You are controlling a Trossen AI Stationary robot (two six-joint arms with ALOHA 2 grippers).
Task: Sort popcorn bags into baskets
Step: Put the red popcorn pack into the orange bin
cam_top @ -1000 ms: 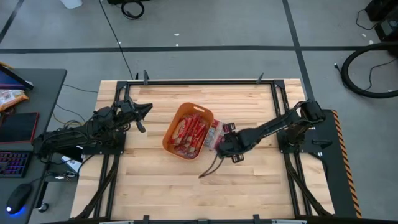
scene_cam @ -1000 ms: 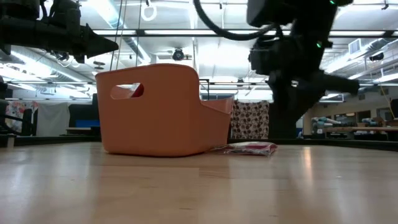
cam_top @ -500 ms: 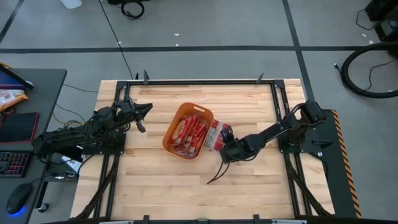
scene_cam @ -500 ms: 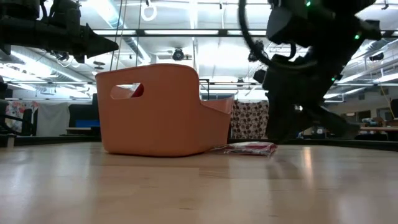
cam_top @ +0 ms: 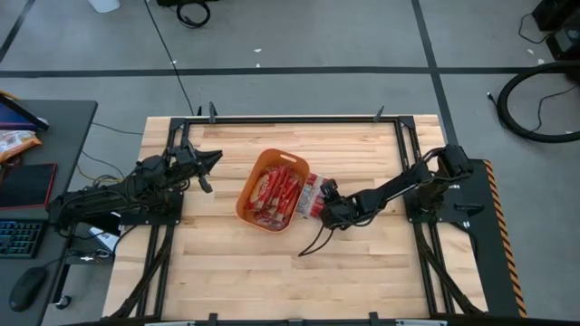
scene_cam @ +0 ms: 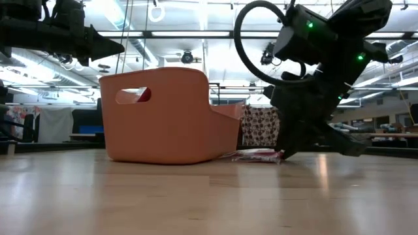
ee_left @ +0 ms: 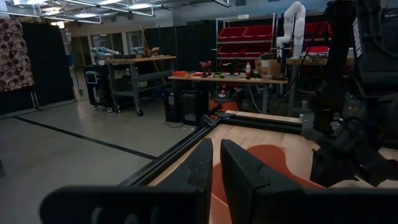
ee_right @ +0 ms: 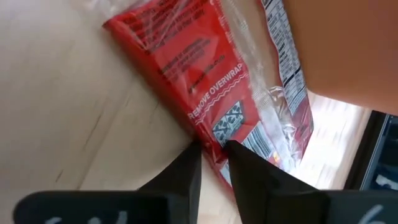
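Pale wooden table (cam_top: 272,263) carries an orange basket (cam_top: 252,201) at its centre, holding red popcorn bags (cam_top: 276,188). At the basket's 3 o'clock, one bag (cam_top: 311,195) lies flat against its wall; the right gripper (cam_top: 323,205) pinches that bag's edge. The left gripper (cam_top: 210,161), clenched and empty, hovers at the basket's 9 o'clock.

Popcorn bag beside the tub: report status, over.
Right claw pinching the edge of popcorn bag, bag flat on table against orange tub. Left claw parked aside, nothing held. Nothing in the way.
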